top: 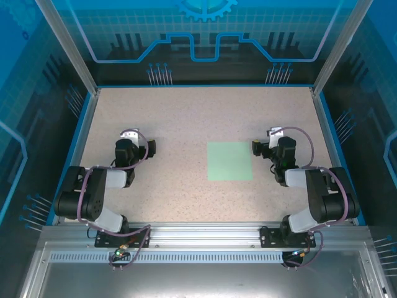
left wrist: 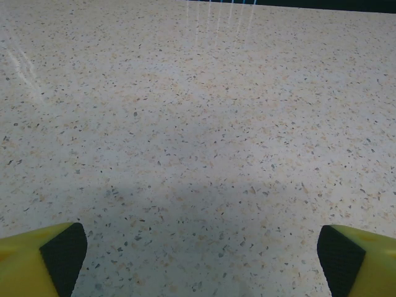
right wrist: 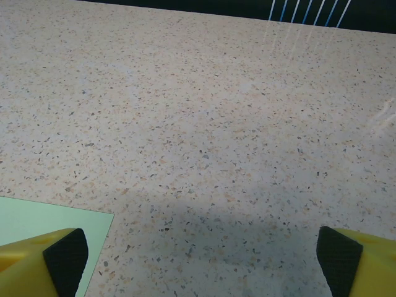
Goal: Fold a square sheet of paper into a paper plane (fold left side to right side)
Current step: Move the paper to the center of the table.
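The square sheet of paper (top: 229, 161) is seen flat on the table (top: 186, 112), nearer the right gripper (right wrist: 203, 257) than the left gripper (left wrist: 201, 257), both spread wide and empty, and could be slid or crumpled rather than folded if its thin edge is pinched badly.

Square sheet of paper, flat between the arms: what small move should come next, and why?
Probably swing the left gripper toward the left edge of the square sheet of paper. It lies flat, unfolded; the left gripper hangs open over table apart from it, while the open right gripper sits beside its right edge. The fold starts from the left.
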You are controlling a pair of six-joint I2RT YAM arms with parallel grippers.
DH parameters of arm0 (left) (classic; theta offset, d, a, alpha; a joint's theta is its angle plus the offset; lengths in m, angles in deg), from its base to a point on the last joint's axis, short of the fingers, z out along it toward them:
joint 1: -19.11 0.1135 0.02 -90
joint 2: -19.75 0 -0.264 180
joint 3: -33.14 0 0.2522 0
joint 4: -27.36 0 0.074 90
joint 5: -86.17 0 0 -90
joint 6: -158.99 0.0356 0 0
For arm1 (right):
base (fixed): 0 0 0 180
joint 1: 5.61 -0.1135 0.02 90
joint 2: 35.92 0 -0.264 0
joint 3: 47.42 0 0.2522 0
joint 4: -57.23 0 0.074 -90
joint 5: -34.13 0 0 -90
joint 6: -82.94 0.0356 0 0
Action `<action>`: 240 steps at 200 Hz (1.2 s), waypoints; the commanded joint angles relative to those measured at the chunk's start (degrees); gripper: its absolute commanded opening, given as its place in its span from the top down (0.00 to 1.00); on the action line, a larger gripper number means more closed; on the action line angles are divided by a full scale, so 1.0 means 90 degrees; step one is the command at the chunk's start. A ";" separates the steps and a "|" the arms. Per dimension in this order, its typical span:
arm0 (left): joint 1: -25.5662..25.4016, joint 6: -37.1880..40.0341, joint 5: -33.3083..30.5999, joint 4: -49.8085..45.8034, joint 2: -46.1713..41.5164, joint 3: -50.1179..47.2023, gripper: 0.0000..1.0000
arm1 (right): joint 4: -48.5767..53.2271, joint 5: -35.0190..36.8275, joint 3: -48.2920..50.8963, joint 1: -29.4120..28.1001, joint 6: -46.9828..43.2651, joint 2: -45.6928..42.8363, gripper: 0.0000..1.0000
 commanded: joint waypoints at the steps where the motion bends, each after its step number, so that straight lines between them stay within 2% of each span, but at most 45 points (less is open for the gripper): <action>1: 0.0036 0.0047 0.0202 0.0087 -0.0038 0.0152 0.01 | -0.0111 -0.0099 -0.0152 -0.0044 -0.0074 0.0037 0.01; 201: 0.0034 0.0042 0.0143 0.0098 -0.0035 0.0142 0.01 | -0.0092 -0.0243 -0.0156 0.0029 -0.0045 0.0033 0.01; 225: 0.0033 -0.0109 -0.0164 -0.0139 -0.0272 0.0190 0.01 | -0.0064 -0.0224 -0.0163 0.0087 0.0040 -0.0011 0.01; 240: 0.0007 -0.0051 -0.0160 -0.0404 -0.0634 0.0180 0.01 | 0.0386 -0.0014 -0.0295 0.0160 0.0227 -0.0240 0.01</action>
